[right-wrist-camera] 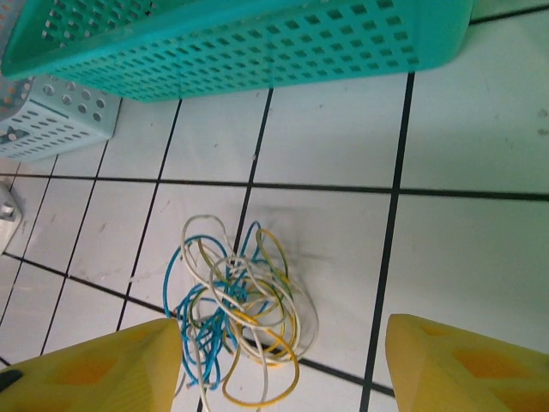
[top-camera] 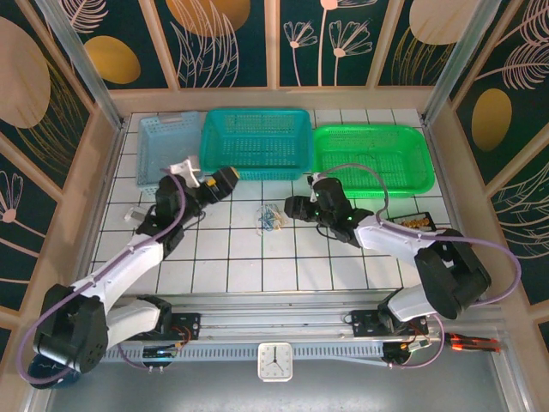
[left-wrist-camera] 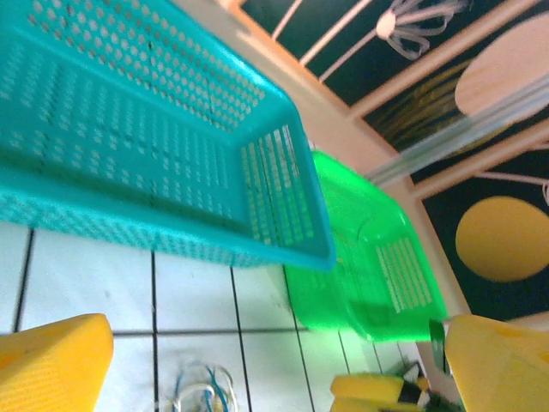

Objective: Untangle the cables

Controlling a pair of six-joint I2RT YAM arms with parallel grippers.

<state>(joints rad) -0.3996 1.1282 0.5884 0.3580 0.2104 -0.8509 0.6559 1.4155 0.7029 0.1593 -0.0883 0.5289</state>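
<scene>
The cables (top-camera: 270,217) are a small knot of thin blue, whitish and yellow cords lying on the white tiled table (top-camera: 257,266), in front of the teal basket. In the right wrist view the knot (right-wrist-camera: 236,322) lies on the tile between the two yellow fingers of my right gripper (right-wrist-camera: 279,369), nearer the left finger. The jaws are open and nothing is gripped. In the top view, my right gripper (top-camera: 292,207) sits just right of the knot. My left gripper (top-camera: 225,183) hangs up and to the left of it, wide open and empty. The knot (left-wrist-camera: 202,390) shows blurred at the bottom of the left wrist view.
Three baskets line the back of the table: light blue (top-camera: 167,148), teal (top-camera: 256,142) and green (top-camera: 371,159). A dark tray with small pieces (top-camera: 416,221) lies at the right. A small white object (top-camera: 135,215) sits by the left arm. Wooden walls close in both sides.
</scene>
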